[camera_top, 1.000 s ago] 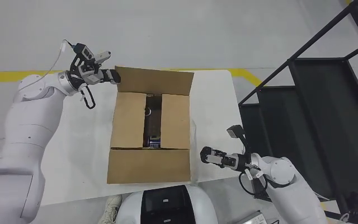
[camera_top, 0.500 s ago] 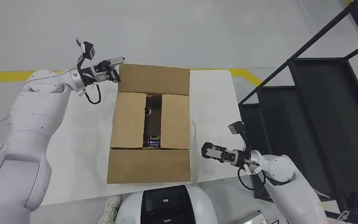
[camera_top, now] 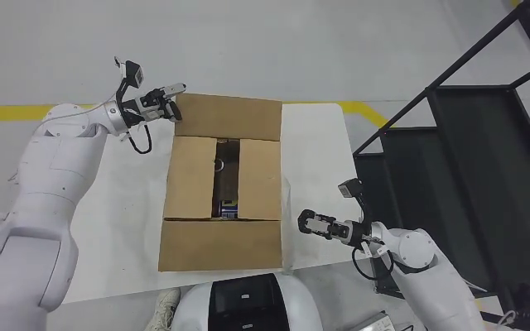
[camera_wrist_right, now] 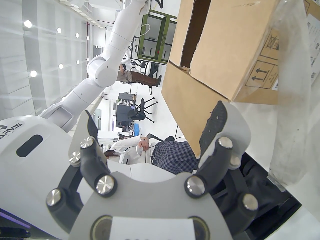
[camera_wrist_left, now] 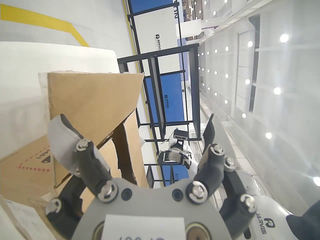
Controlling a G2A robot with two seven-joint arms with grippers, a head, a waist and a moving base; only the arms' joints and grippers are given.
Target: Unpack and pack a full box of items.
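A brown cardboard box (camera_top: 190,178) stands mid-table, its two inner flaps lying almost closed with a narrow gap (camera_top: 225,186) showing dark items inside. The far flap (camera_top: 228,116) stands raised and the near flap (camera_top: 219,244) folds outward. My left gripper (camera_top: 170,91) is open at the far flap's left corner; in the left wrist view one white-padded finger (camera_wrist_left: 62,128) sits against the flap (camera_wrist_left: 92,101). My right gripper (camera_top: 305,225) is open beside the box's near right corner, with the box wall (camera_wrist_right: 225,38) just ahead of the gripper (camera_wrist_right: 153,119).
Clear plastic film (camera_wrist_right: 292,101) hangs along the box's right side (camera_top: 286,194). The white table (camera_top: 315,149) has bare room right of the box and left of it (camera_top: 124,215). A black metal stair frame (camera_top: 439,149) stands beyond the table's right edge.
My left gripper has swung farther back and right, up to the far flap's corner. My right gripper has barely moved. The box has stayed put.
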